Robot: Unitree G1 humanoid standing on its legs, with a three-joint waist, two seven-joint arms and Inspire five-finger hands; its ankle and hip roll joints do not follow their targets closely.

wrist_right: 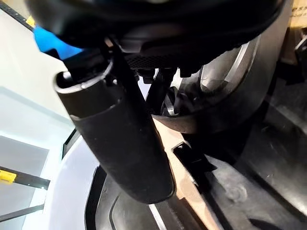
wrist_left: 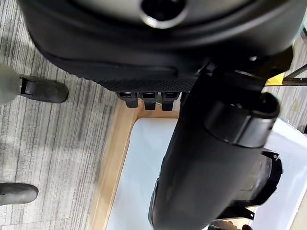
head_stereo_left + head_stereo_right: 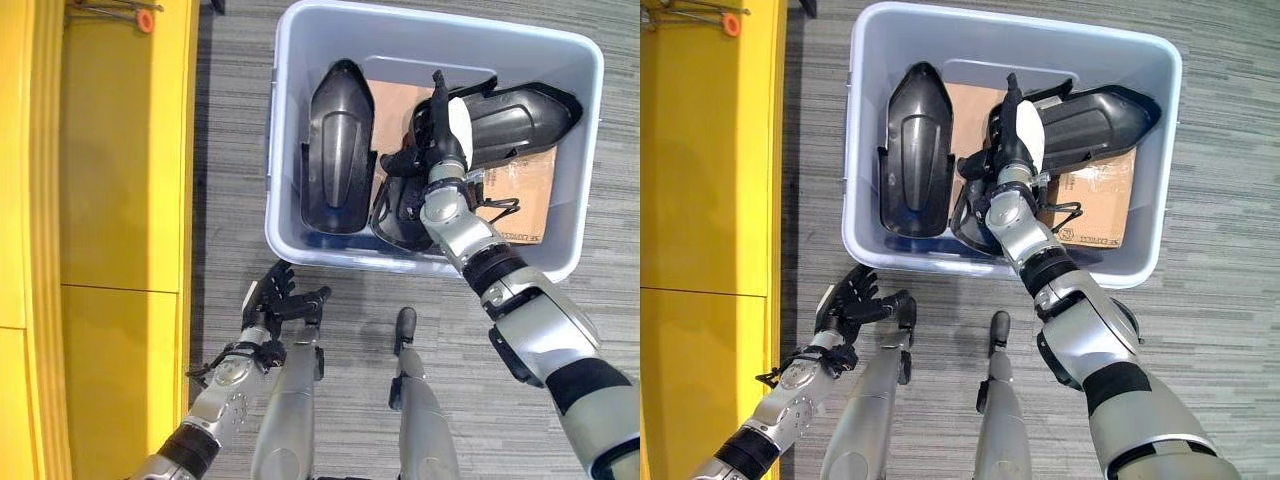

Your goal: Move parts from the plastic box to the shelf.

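Right robot hand [image 3: 437, 140] is at a glossy black moulded part [image 3: 500, 118]; left robot hand [image 3: 272, 296] open.

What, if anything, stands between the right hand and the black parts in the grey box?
Nothing visible does. The right hand is already down inside the plastic box, at the black part lying over the cardboard. Its fingers have not closed on the part.

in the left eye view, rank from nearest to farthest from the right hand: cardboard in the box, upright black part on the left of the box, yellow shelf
Measured from the right hand:
1. cardboard, just beside the hand, on the box's right side.
2. upright black part, left side of the plastic box.
3. yellow shelf, outside the box, far left.
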